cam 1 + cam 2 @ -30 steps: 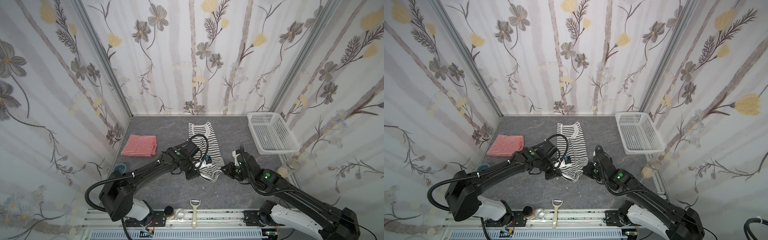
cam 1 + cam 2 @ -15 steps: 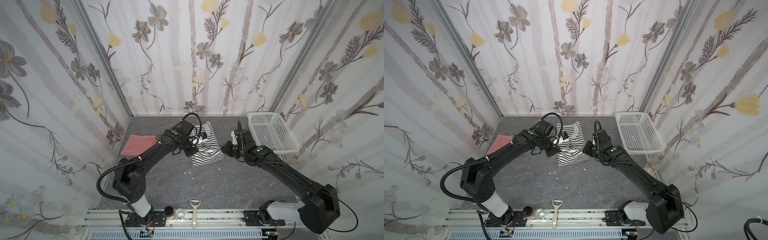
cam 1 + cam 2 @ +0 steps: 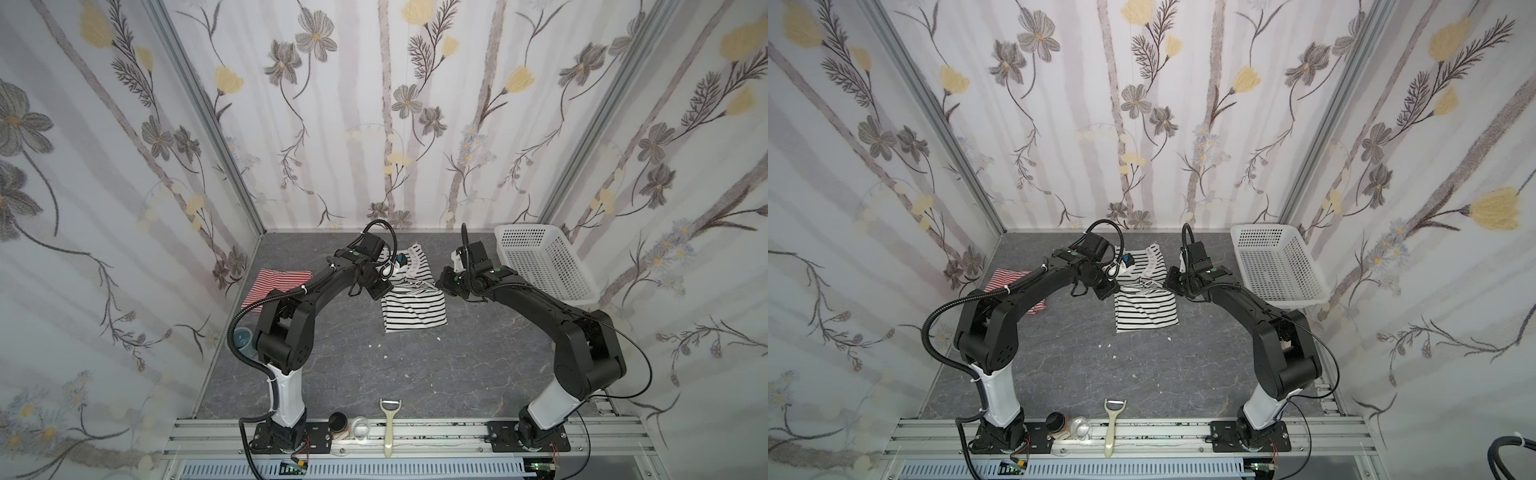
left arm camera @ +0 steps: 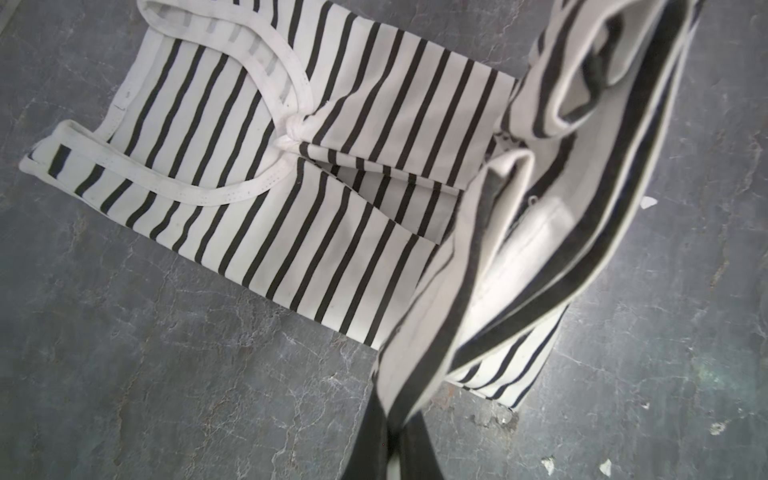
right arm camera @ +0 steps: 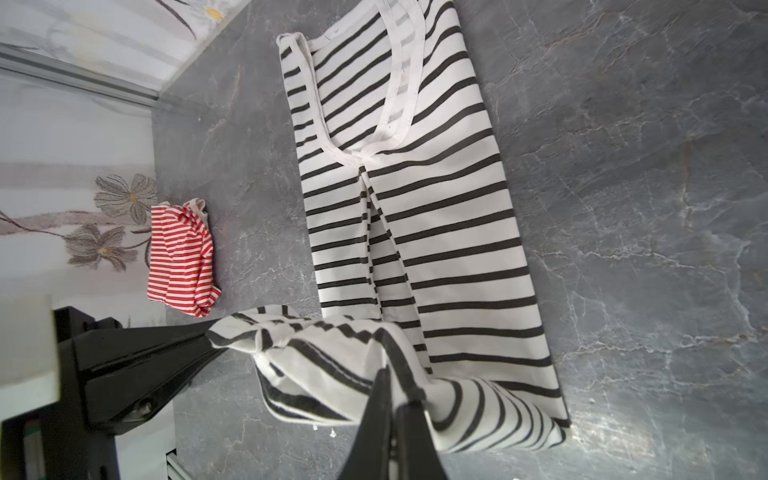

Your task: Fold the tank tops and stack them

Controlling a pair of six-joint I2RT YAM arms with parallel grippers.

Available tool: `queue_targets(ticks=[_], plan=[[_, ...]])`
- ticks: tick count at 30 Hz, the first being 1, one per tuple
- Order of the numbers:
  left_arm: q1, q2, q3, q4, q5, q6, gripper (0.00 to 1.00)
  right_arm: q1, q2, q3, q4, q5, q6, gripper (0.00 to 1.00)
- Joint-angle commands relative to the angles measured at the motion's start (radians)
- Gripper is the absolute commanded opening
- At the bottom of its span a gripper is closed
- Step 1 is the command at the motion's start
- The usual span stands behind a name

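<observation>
Grey marbled tabletop [image 3: 353, 374] within floral walls [image 3: 374, 124]. At centre-rear the black-striped top [image 3: 413, 309] is shown half doubled: its hem corners are pinched by the left gripper [image 4: 390, 419] and right gripper [image 5: 392, 399], both clamped on cloth, and held raised over the body toward the straps, presumably so the fold lands square. The red top [image 3: 276, 282] is laid folded at left, apparently as stack base; the basket [image 3: 540, 266] is seen at right.

You have soft, matt knit cloth in the white tank top with thin black stripes [image 3: 415, 309] at centre, its edging a smooth white binding. The red-and-white striped tank top [image 3: 272, 280] at 10 o'clock is the same matt cloth. The white perforated plastic basket [image 3: 540, 266] at 2 o'clock looks smooth and faintly glossy. The grey marbled tabletop [image 3: 353, 374] looks matt and stone-like.
</observation>
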Motion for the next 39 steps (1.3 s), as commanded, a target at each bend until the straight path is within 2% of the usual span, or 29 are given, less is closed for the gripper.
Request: queue_targets(ticks=[1,11,18,19,22,23,27,30,33,39], plan=[[0.003,0.032,0.033,0.037,-0.025,-0.013,0.0,-0.01,0.059,0.037,0.056,-0.029,-0.031,0.0],[0.013,0.13,0.099,0.063,-0.127,-0.04,0.0,-0.056,0.253,0.165,0.081,-0.083,-0.045,0.0],[0.018,0.168,0.116,0.076,-0.178,-0.054,0.0,-0.079,0.329,0.224,0.101,-0.13,-0.044,0.02],[0.019,0.175,0.121,0.076,-0.188,-0.057,0.04,-0.078,0.34,0.234,0.102,-0.139,-0.046,0.05],[0.023,0.189,0.137,0.09,-0.212,-0.08,0.26,-0.081,0.365,0.26,0.116,-0.169,-0.052,0.27],[0.026,0.189,0.142,0.097,-0.208,-0.094,0.31,-0.083,0.365,0.26,0.129,-0.178,-0.054,0.34],[0.037,0.146,0.114,0.148,-0.185,-0.145,0.38,-0.083,0.298,0.199,0.196,-0.16,-0.063,0.47],[0.036,0.081,0.058,0.2,-0.18,-0.174,0.4,-0.077,0.233,0.133,0.223,-0.145,-0.057,0.47],[0.028,0.028,0.008,0.205,-0.109,-0.18,0.4,-0.063,0.193,0.091,0.21,-0.101,-0.06,0.42],[-0.001,0.058,-0.04,0.204,-0.051,-0.151,0.25,-0.048,0.24,0.096,0.193,-0.099,-0.059,0.18]])
